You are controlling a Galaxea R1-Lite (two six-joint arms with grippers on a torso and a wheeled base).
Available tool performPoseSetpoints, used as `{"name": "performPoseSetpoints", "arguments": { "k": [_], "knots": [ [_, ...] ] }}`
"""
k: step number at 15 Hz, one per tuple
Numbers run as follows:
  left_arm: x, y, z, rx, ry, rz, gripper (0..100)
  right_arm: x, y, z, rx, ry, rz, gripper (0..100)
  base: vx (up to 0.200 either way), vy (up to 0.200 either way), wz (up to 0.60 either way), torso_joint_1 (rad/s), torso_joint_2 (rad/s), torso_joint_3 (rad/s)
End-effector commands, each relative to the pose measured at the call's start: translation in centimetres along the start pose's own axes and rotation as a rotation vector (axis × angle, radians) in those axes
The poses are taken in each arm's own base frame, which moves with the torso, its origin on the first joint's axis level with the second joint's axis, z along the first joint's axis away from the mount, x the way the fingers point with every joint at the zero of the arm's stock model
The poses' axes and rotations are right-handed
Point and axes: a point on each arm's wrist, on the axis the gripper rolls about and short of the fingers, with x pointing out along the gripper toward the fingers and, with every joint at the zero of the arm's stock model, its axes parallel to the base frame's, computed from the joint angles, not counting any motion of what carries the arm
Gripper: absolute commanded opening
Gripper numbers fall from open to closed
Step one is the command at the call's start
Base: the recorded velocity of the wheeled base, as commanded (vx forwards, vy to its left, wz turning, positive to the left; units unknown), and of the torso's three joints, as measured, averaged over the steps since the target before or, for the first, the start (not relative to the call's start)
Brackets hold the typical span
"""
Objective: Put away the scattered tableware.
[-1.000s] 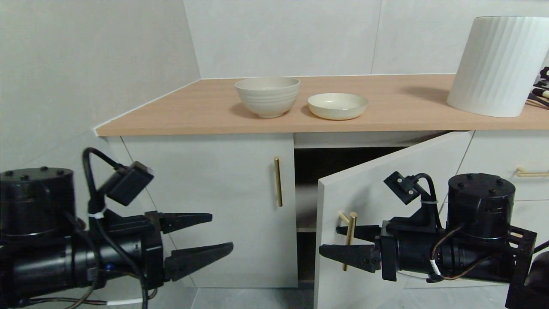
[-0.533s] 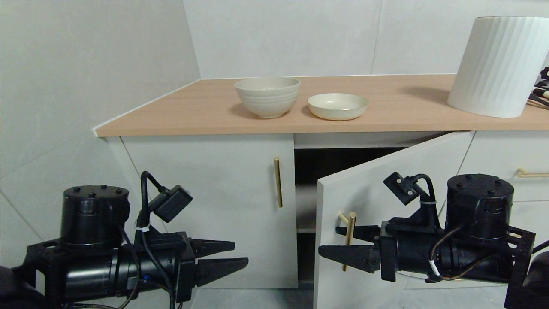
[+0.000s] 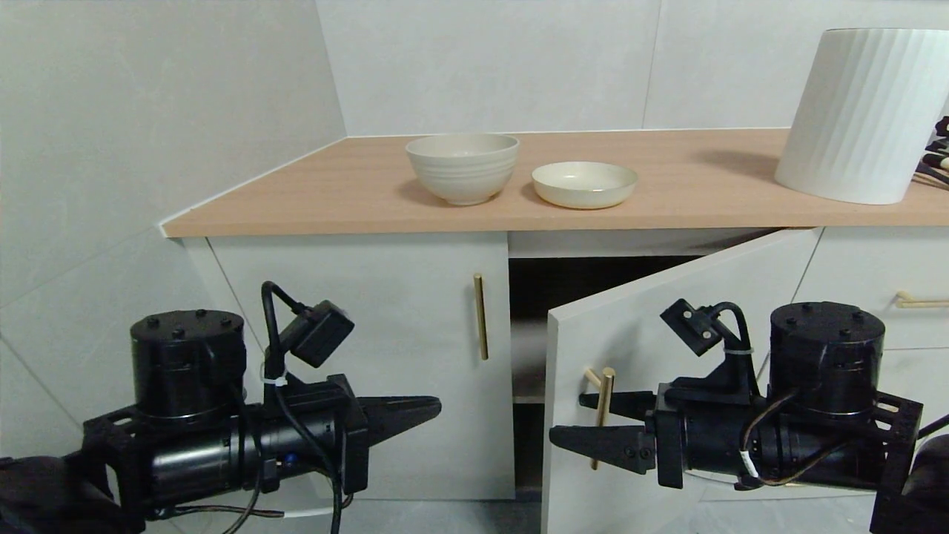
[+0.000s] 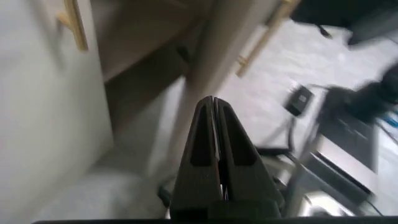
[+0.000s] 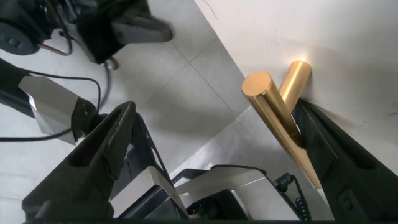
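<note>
The cabinet (image 3: pixel 356 356) has its right door (image 3: pixel 645 311) partway out over a dark opening whose contents cannot be made out. On the wooden countertop (image 3: pixel 311 196) above, a tall white ribbed vessel (image 3: pixel 860 111) sits at 2 o'clock in the head view, the deep cream bowl (image 3: pixel 462 167) near 12, and the shallow dish (image 3: pixel 584 183) just beside it at its 3 o'clock, not touching. At 7 o'clock the left gripper (image 3: pixel 434 406) is pressed closed on nothing before the closed left door, and at 5 o'clock the right gripper (image 3: pixel 569 419) gapes wide, fingers either side of the open door's brass handle (image 3: pixel 606 400), unclamped.
</note>
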Motion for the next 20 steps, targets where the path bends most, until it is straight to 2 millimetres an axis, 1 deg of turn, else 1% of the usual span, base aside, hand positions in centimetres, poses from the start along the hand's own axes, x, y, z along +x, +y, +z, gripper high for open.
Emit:
{"name": "performPoseSetpoints", "arguments": {
  "k": [1,2,3,5,6,9,11,13,16,17,18,19,20],
  "knots": [
    [2.3,-0.3,0.1,-0.043,0.022,-0.040,0,-0.1,0.1,0.1,-0.003,-0.004,0.001,100,0.000,0.000,0.00,0.000,0.00,0.000],
    [3.8,-0.5,0.7,-0.092,0.021,-0.071,0,-0.1,0.1,0.1,-0.004,-0.006,0.000,100,0.000,0.000,0.00,0.000,0.00,0.000],
    [5.1,-0.3,1.3,-0.112,0.013,-0.087,0,-0.1,0.1,0.1,-0.005,-0.007,0.000,100,0.000,0.000,0.00,0.000,0.00,0.000],
    [7.7,0.9,2.0,-0.098,0.001,-0.090,0,-0.4,0.5,0.3,-0.011,-0.019,0.006,100,0.000,0.000,0.00,0.000,0.00,0.000],
    [8.2,1.1,1.9,-0.095,0.000,-0.092,0,-0.5,0.5,0.4,-0.015,-0.022,0.005,100,0.000,0.000,0.00,0.000,0.00,0.000],
    [10.6,2.7,0.3,-0.079,-0.052,-0.088,0,-0.9,0.9,0.6,-0.023,-0.036,0.010,100,0.000,0.000,0.00,0.000,0.00,0.000],
    [12.4,2.5,-0.1,-0.037,-0.135,-0.056,0,-0.9,0.9,0.6,-0.024,-0.035,0.011,100,0.000,0.000,0.00,0.000,0.00,0.000],
    [13.2,2.2,-0.2,-0.005,-0.194,-0.070,0,-0.9,0.9,0.6,-0.022,-0.032,0.010,100,0.000,0.000,0.00,0.000,0.00,0.000],
    [13.8,1.0,-0.1,0.018,-0.217,-0.110,0,-1.3,0.9,0.6,-0.023,-0.042,-0.002,100,0.000,0.000,0.00,0.000,0.00,0.000],
    [13.8,1.0,-0.2,0.018,-0.217,-0.112,0,-1.3,0.9,0.5,-0.024,-0.041,-0.003,100,0.000,0.000,0.00,0.000,0.00,0.000],
    [14.2,0.2,-0.2,0.016,-0.235,-0.132,0,-1.9,0.2,0.4,-0.031,-0.047,-0.038,100,0.000,0.000,0.00,0.000,0.00,0.000],
    [14.2,0.2,-0.2,0.016,-0.235,-0.132,0,-1.9,0.2,0.4,-0.031,-0.047,-0.038,100,0.000,0.000,0.00,0.000,0.00,0.000],
    [14.3,-0.7,0.2,-0.020,-0.259,-0.168,0,-2.6,-0.8,0.1,-0.108,-0.044,-0.085,100,0.000,0.000,0.00,0.000,0.00,0.000]
  ]
}}
